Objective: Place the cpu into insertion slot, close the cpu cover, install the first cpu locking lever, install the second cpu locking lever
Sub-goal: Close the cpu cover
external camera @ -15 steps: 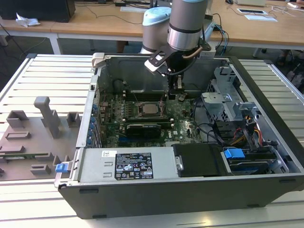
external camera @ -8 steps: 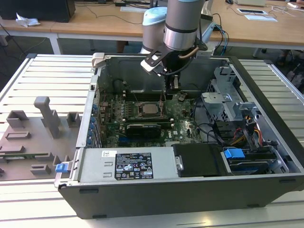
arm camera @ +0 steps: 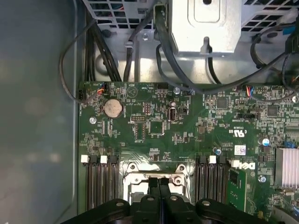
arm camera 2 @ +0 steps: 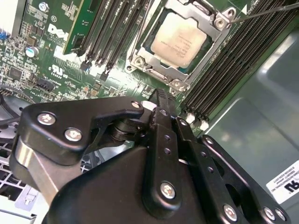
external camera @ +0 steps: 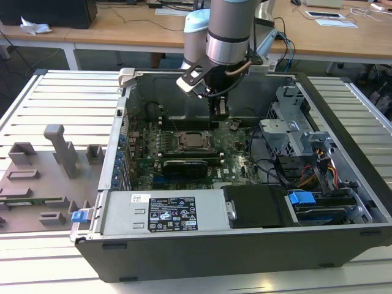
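The tool is pinched shut, empty. Just beyond its tips lies the cpu: probably light, stiff and fragile, best gripped by its edges.

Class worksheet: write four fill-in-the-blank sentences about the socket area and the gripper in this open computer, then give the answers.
1. The pale metal top showing through the window of the cpu cover belongs to the ____.
2. The gripper hangs near the socket with its fingers ____.
3. The circuit board is coloured ____.
4. Long black memory slots flank the socket on ____ sides.

Answers: cpu; shut; green; both.
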{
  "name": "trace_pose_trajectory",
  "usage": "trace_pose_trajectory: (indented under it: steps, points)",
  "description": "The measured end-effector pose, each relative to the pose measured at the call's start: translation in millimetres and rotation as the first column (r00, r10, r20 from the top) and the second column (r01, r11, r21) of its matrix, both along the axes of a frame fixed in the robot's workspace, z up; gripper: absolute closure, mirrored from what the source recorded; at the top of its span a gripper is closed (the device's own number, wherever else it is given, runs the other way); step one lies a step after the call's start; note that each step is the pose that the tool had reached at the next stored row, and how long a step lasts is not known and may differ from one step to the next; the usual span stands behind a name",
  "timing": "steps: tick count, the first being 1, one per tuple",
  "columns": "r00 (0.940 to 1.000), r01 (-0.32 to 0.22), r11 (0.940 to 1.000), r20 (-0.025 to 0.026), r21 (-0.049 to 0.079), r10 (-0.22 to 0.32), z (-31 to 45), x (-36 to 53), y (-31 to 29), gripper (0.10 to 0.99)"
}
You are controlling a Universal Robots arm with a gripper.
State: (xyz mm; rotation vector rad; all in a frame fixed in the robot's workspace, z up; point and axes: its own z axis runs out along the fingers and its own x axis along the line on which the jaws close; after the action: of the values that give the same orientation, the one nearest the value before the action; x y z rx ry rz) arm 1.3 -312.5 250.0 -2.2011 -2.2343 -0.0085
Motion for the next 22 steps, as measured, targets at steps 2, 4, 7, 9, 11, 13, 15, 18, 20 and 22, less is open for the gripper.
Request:
trace_pose_trajectory:
  steps: [2, 4, 7, 9, 11, 13, 15, 18, 20, 22]
  points:
    - [1.0, 0.0, 1.0, 0.0, 0.0, 0.0, 0.0, -1.8, 0.0, 0.98]
    - [1.0, 0.0, 1.0, 0.0, 0.0, 0.0, -0.1, -4.7, 0.0, 0.98]
    - [1.0, 0.0, 1.0, 0.0, 0.0, 0.0, -0.2, -10.1, 0.0, 0.98]
    - [1.0, 0.0, 1.0, 0.0, 0.0, 0.0, -0.4, -14.2, 0.0, 0.98]
    - [1.0, 0.0, 1.0, 0.0, 0.0, 0.0, -0.5, -17.9, 0.0, 0.98]
    - [1.0, 0.0, 1.0, 0.0, 0.0, 0.0, -0.7, -21.5, 0.0, 0.98]
    - [1.0, 0.0, 1.0, 0.0, 0.0, 0.0, -0.9, -24.7, 0.0, 0.98]
    - [1.0, 0.0, 1.0, 0.0001, 0.0, 0.0, -1.1, -28.5, 0.0, 0.98]
    - [1.0, 0.0, 1.0, 0.0001, 0.0, 0.0, -1.3, -32.7, 0.0, 0.98]
    - [1.0, 0.0, 1.0, 0.0, 0.0, 0.0, -1.4, -35.7, 0.0, 0.98]
